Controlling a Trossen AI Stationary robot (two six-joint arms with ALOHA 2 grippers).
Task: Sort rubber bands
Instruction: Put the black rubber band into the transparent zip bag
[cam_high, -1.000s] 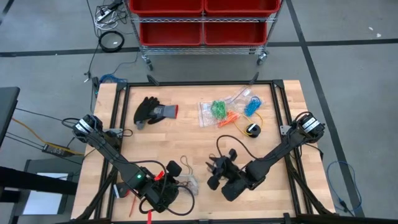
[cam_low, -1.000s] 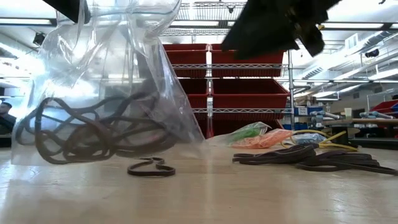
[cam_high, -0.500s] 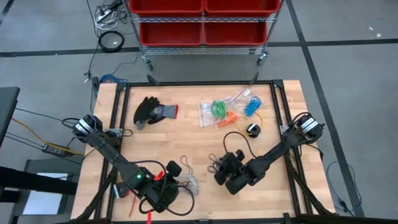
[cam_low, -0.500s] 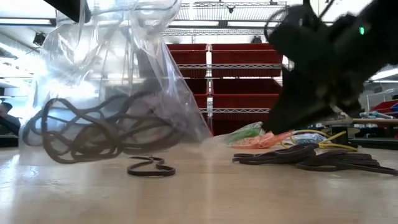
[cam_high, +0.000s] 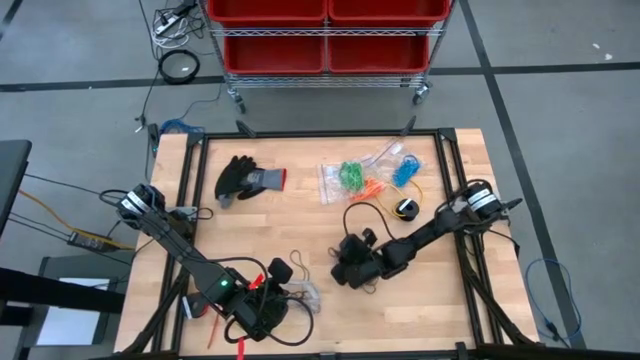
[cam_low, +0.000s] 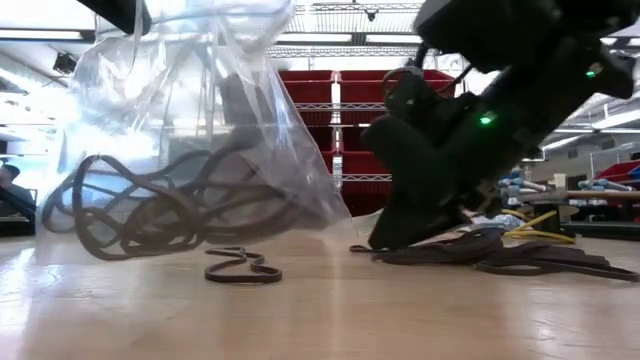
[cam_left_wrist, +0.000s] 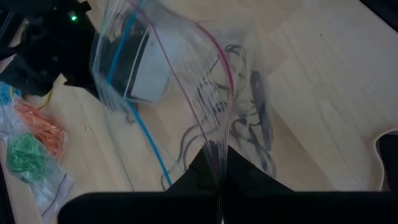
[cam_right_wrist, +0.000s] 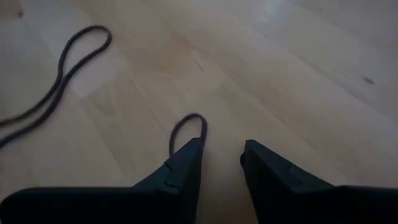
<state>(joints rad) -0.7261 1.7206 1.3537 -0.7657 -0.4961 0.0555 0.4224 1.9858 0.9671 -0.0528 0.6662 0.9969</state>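
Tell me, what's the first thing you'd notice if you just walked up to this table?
Probably the clear plastic bag with dark rubber bands tangled inside, held up off the near left part of the table by the left gripper, its jaws pinched on the bag's edge. Next, the right gripper down at the wood mid-table, jaws open beside a loose dark band. At the far side lie bright green and orange bands and a black glove.

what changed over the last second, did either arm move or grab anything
The right gripper swung toward the table's middle and dropped to the wood, jaws open around a black rubber band, nothing gripped yet. The left gripper stayed shut on the clear bag of black bands. The glove stayed put.
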